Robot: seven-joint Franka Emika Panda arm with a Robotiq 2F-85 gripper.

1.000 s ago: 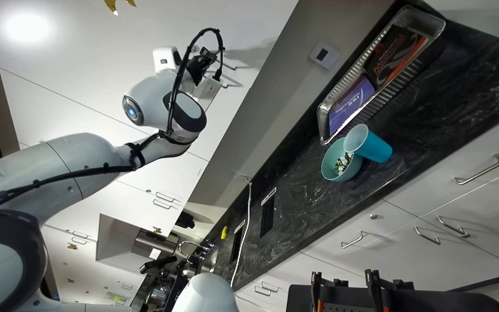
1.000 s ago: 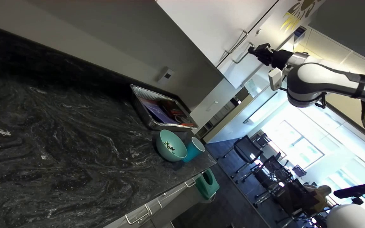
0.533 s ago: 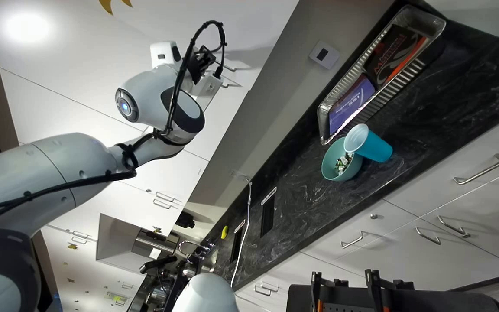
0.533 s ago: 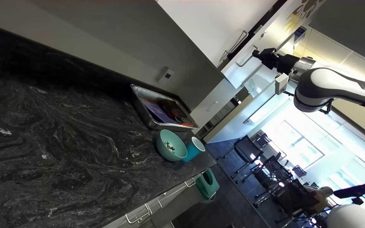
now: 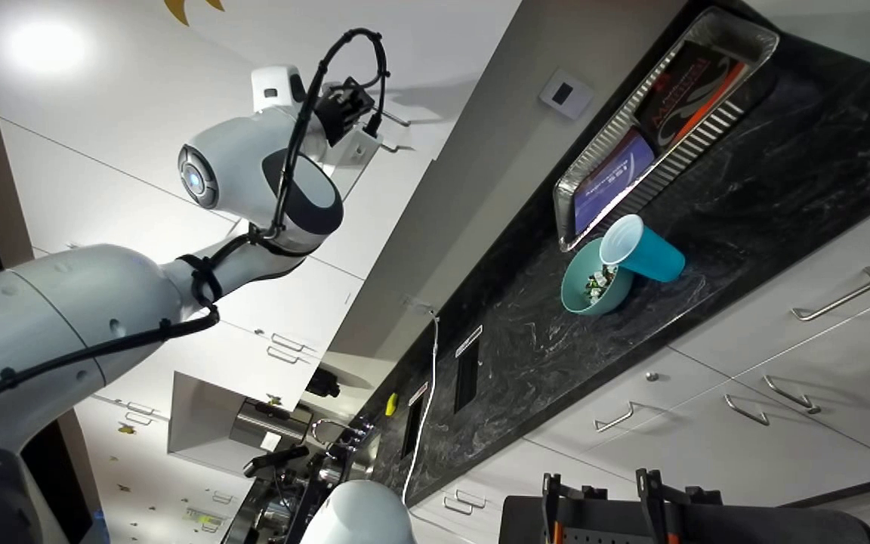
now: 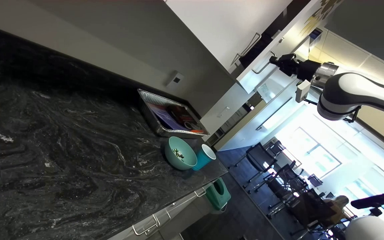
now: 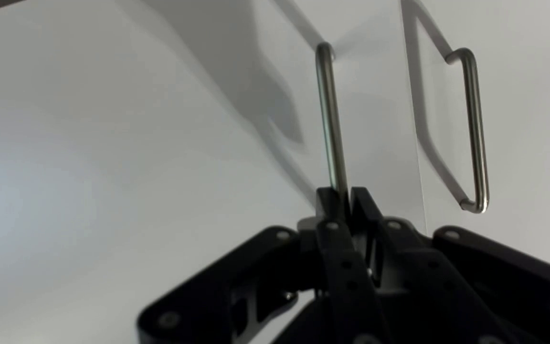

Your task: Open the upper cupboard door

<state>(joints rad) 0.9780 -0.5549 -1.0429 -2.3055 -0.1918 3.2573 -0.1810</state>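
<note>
The upper cupboard door is a glossy white panel that fills the left of the wrist view. Its thin silver bar handle runs down between my fingertips. My gripper is shut around the handle's lower part, which the fingers hide. In an exterior view the gripper holds the handle, and the door stands ajar with a dark gap behind it. In an exterior view the gripper is at the door, partly hidden by its cable.
A neighbouring door's handle is just right of the held one; that door is shut. Below, the dark countertop bears a foil tray, a green bowl and a blue cup.
My gripper has moved outward from the cupboard with the handle in its grip. The door has swung from nearly shut to ajar, and the dark gap has widened.
</note>
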